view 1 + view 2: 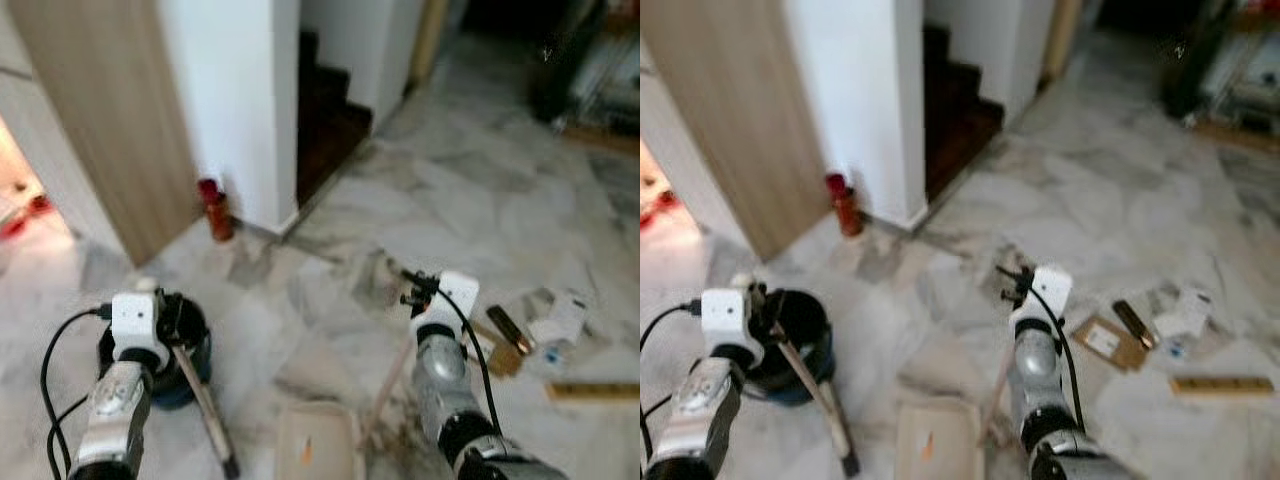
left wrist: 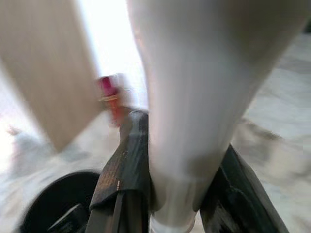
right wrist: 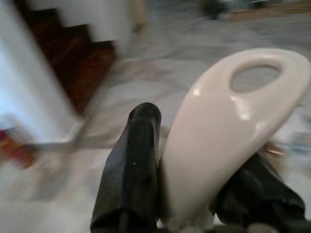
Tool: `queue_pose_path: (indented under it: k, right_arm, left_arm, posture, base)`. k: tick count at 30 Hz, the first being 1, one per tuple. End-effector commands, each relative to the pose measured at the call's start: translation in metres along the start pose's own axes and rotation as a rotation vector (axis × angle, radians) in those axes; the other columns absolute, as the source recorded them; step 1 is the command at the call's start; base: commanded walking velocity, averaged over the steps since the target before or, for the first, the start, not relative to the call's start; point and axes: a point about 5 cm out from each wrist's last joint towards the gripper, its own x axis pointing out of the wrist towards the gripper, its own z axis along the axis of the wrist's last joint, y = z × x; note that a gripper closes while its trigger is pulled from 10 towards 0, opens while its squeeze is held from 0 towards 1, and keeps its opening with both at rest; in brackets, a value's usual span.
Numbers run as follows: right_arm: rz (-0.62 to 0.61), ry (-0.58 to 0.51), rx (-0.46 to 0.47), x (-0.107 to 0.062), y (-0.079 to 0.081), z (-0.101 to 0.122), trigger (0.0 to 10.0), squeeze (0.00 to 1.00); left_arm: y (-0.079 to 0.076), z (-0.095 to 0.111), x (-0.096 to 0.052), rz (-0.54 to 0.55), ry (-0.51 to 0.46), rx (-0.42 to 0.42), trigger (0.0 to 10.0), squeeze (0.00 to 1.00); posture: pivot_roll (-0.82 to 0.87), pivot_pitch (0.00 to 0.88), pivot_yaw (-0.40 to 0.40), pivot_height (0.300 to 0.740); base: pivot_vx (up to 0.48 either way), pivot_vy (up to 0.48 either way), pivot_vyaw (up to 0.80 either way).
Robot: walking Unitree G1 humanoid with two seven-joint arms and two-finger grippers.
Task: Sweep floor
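Two tools are already in hand, so the sweep looks to be at its start rather than its end. The left claw (image 2: 165,194) is clenched on a pale, smooth handle (image 2: 194,97); from the head camera a brown stick (image 1: 200,400) slants down from that arm to the floor near a dark bucket (image 1: 190,375) on the near left. Whether stick and pale handle are one tool I cannot tell through the blur. The right claw (image 3: 180,194) grips a white handle with a hanging hole (image 3: 233,111), most likely the stem of the cream dustpan (image 1: 315,440) that sits on the marble floor (image 1: 480,190) near the middle, just left of the right arm.

Litter is not yet gathered: a flat brown cardboard piece (image 1: 1105,342), a small dark object (image 1: 1132,322), a white carton (image 1: 1185,315) and a wooden strip (image 1: 1222,384) lie scattered to the right. A red bottle (image 1: 215,210) stands farther off by the white wall corner, beside the dark stairs (image 1: 325,125).

My judgement of the next move: turn right toward the litter, keep the pan's lip flat on the floor, and draw the debris toward it with short strokes, steering clear of the bucket.
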Motion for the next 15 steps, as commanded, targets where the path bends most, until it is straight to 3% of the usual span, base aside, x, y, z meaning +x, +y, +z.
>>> queue_pose_path:
  k: [1,15]
  right_arm:
    - [0.017,-0.068,-0.012,0.003,0.002,0.011,10.0,0.00]
    - [-0.009,-0.095,-0.034,0.002,-0.011,0.013,10.0,0.00]
  left_arm:
    - [-0.004,-0.004,-0.001,0.001,-0.002,-0.024,10.0,0.00]
    - [-0.017,-0.008,0.000,-0.015,-0.004,-0.062,10.0,0.00]
  posture:
    - [0.16,0.000,0.004,0.740]
    - [0.11,0.000,-0.019,0.740]
  base:
    - [0.000,0.000,-0.76]
    - [0.000,0.000,0.00]
